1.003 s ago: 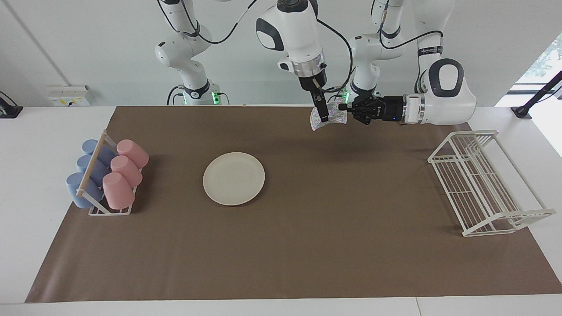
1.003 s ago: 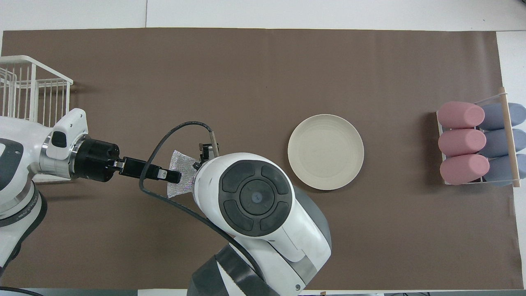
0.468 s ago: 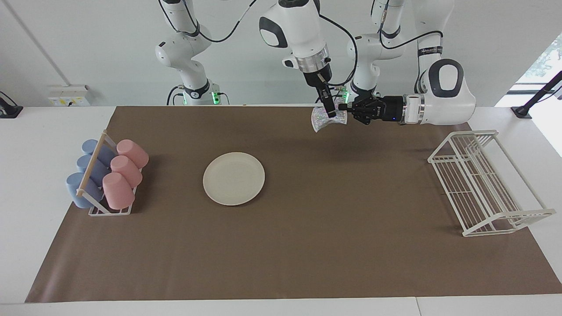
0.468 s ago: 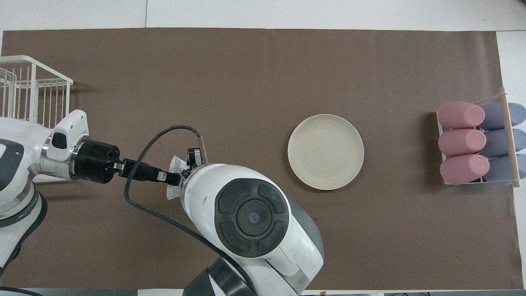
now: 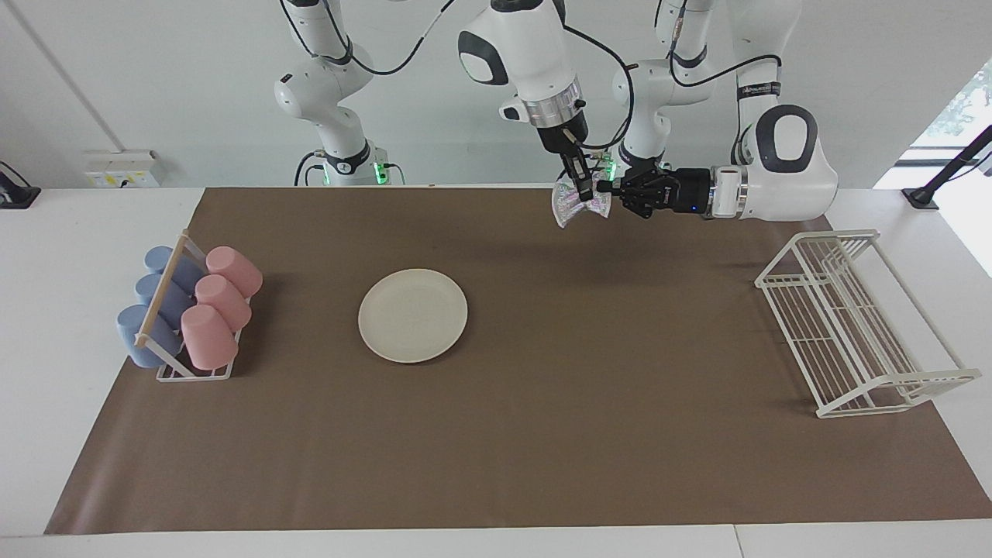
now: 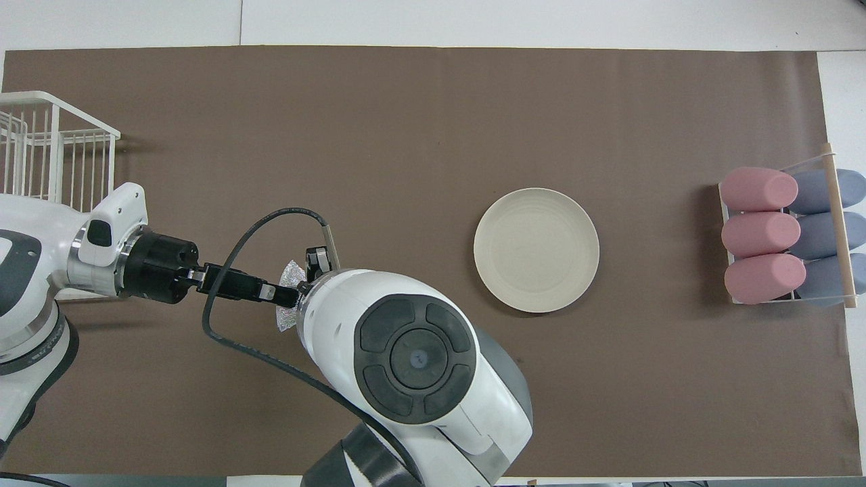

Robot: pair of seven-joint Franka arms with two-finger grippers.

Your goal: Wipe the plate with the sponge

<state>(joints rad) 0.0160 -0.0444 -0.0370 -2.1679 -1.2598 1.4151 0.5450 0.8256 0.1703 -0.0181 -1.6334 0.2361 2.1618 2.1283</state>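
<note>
Hanging in the air over the brown mat (image 5: 542,434), one sponge (image 5: 580,203) is pinched by two grippers at once: the right gripper (image 5: 583,193) clenches its middle from above, the left gripper (image 5: 604,187) grips its side. One plate (image 5: 413,315) lies flat on the mat, well apart. Three pink cups (image 5: 219,304) and three blue cups (image 5: 174,303) fill one holder (image 5: 172,369); one wire rack (image 5: 852,325) stands at the left arm's end.

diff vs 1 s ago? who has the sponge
The right gripper shifted slightly toward the left arm's side and closed on the sponge, pinching its middle. The left gripper still grips it too, both in the air. Plate unmoved.
</note>
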